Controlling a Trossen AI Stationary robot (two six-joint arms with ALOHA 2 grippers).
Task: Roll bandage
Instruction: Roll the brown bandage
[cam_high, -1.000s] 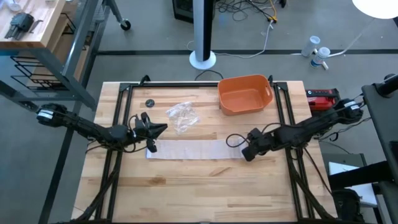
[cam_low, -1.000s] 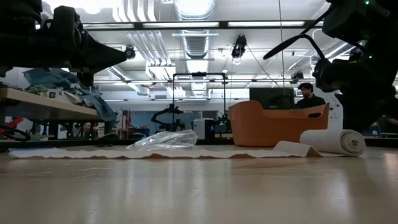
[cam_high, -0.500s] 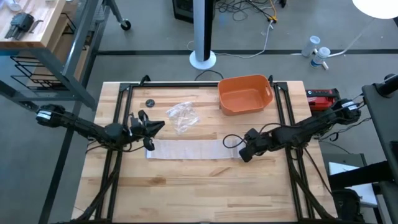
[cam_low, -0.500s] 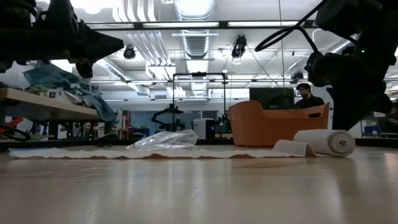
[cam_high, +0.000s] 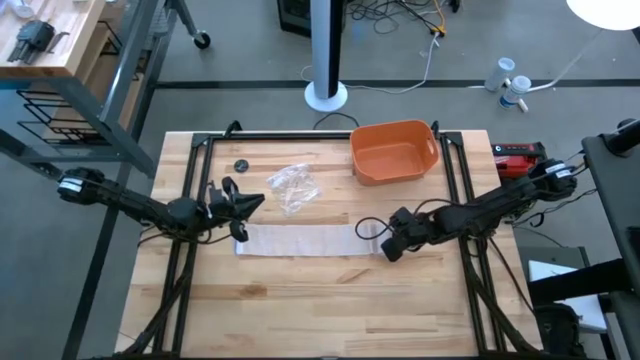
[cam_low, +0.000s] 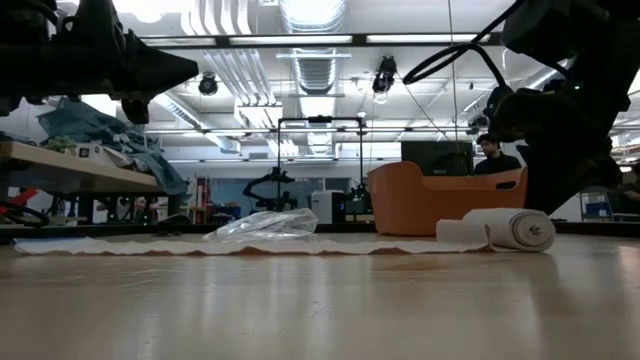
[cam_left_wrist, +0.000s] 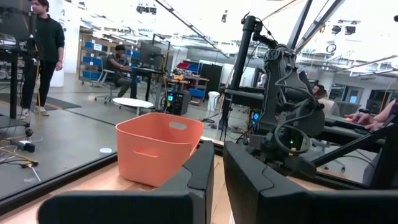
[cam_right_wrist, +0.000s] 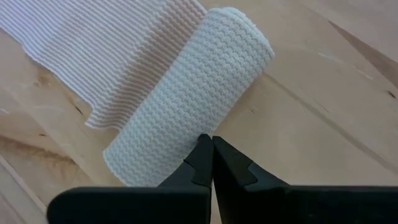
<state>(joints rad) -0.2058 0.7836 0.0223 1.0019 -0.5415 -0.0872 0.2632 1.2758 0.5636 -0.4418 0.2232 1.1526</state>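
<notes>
The bandage lies across the middle of the table as a flat off-white strip (cam_high: 300, 240), and its right end is wound into a small roll (cam_low: 515, 230) that rests on the wood. My right gripper (cam_right_wrist: 211, 146) is shut and slants down with its tips against that roll (cam_right_wrist: 186, 99). My left gripper (cam_high: 258, 205) hovers above the strip's left end and points toward the table's right. Its fingers (cam_left_wrist: 205, 168) are all but together with nothing between them. The strip's left end (cam_low: 25, 245) lies loose on the table. My right gripper pushes the roll with its shut fingertips, which meet the roll's outer wound surface on its right-hand side (cam_right_wrist: 198, 134). The fingers slant down from above and from the table's right. The roll lies on its side on the table, with the strip running out flat from under it toward the left.
A crumpled clear plastic wrapper (cam_high: 292, 186) lies behind the strip. An orange tub (cam_high: 393, 150) stands at the back right, and a small dark disc (cam_high: 241, 165) at the back left. The near half of the table is bare wood (cam_high: 320, 310).
My right gripper has moved toward the table's left, staying shut. The roll has turned over leftward ahead of it, and the flat part of the strip has grown shorter at its right end. The strip's left end has stayed where it was.
</notes>
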